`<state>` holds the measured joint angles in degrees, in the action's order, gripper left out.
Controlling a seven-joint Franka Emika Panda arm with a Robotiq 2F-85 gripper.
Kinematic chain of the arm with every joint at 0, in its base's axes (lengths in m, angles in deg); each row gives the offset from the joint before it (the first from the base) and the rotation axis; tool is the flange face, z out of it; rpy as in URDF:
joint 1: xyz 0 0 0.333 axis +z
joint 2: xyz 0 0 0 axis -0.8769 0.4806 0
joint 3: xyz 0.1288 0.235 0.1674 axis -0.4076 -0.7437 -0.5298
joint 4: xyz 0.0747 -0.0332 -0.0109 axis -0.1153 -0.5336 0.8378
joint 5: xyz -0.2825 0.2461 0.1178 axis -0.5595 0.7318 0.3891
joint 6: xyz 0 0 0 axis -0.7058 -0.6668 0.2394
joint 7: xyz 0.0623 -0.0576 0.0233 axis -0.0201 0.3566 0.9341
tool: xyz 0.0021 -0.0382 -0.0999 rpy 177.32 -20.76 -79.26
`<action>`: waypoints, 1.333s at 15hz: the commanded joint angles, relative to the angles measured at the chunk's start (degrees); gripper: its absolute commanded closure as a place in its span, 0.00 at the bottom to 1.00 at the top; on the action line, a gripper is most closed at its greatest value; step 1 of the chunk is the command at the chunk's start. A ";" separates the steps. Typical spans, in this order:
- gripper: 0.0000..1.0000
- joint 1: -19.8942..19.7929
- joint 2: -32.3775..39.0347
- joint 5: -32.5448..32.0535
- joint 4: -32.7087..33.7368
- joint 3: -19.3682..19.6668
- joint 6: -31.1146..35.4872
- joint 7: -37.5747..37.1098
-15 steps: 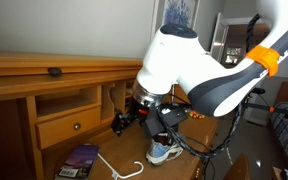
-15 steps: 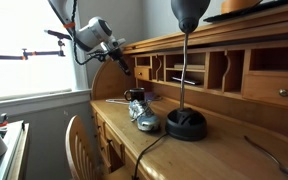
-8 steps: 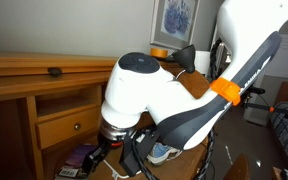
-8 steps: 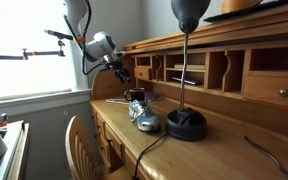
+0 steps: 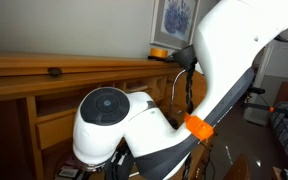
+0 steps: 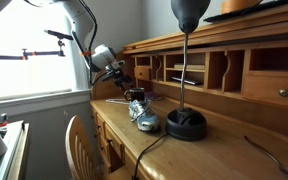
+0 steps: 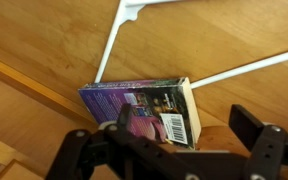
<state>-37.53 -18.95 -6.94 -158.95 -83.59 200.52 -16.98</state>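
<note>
In the wrist view a purple boxed tape or book [image 7: 139,105] with a barcode label lies flat on the wooden desk [image 7: 44,40]. My gripper [image 7: 184,122] is open just above it. One finger [image 7: 124,116] is over the box and the other [image 7: 246,126] is over bare wood past its white edge. A white clothes hanger [image 7: 109,50] lies beside the box. In an exterior view the gripper [image 6: 120,84] hangs low over the desk's far end, near a grey shoe [image 6: 143,116]. The white arm [image 5: 134,130] hides box, shoe and gripper in an exterior view.
A black desk lamp [image 6: 187,112] stands mid-desk, its cord trailing forward. Pigeonholes and small drawers [image 6: 224,72] line the back of the desk. A chair back [image 6: 79,140] stands at the desk's front. An orange object [image 5: 159,52] sits on the desk top.
The arm has swung down and across towards the desk surface, now covering the shoe and the box in an exterior view. The gripper has lowered and stayed open.
</note>
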 commanded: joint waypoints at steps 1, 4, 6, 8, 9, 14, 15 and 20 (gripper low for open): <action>0.00 3.17 5.85 -3.16 6.86 2.92 -1.86 -0.65; 0.00 3.88 8.86 -3.81 9.91 4.03 -3.07 -0.74; 0.00 4.01 10.57 -3.79 11.71 4.47 -3.96 -0.78; 0.00 4.02 12.12 -3.61 13.34 4.78 -4.51 -0.69; 0.00 3.97 12.88 -3.38 14.28 4.82 -5.03 -0.44; 0.00 3.89 15.47 -2.51 17.45 4.61 -8.11 0.80; 0.00 3.95 15.77 -2.44 17.99 4.53 -8.66 0.84; 0.00 4.13 15.98 -1.93 19.08 3.72 -11.18 0.86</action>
<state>-33.65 -4.41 -9.38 -141.95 -79.47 191.67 -16.93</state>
